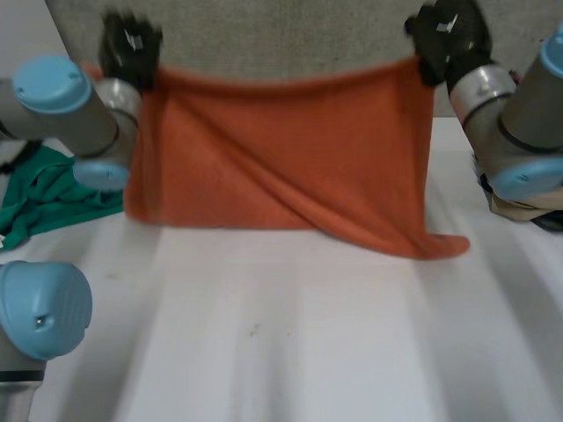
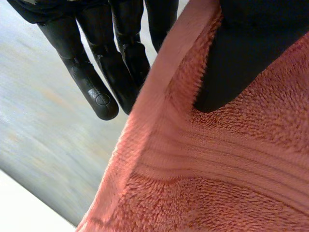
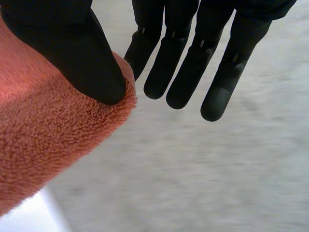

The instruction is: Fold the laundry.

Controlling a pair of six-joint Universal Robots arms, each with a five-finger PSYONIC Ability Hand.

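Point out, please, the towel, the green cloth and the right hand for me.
towel point(image 1: 281, 158), head view, its middle.
green cloth point(image 1: 44, 198), head view, its middle.
right hand point(image 1: 453, 35), head view, its back.

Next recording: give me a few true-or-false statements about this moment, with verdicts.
1. The left robot hand and the right robot hand each hold a top corner of the orange towel. True.
2. The towel lies folded in half on the white table. False: it hangs spread between the hands, with a lower corner trailing on the table.
3. A green cloth lies on the table on the robot's left side. True.
4. The right robot hand is open and touches nothing. False: its thumb pins the towel's corner against a finger.
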